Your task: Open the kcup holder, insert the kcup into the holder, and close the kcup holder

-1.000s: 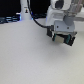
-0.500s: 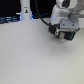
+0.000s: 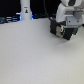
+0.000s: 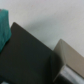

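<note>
From where I stand the gripper (image 3: 68, 33) hangs right over the bare white table near its far edge, its jaws too blurred to judge, no kcup or holder visible.
</note>
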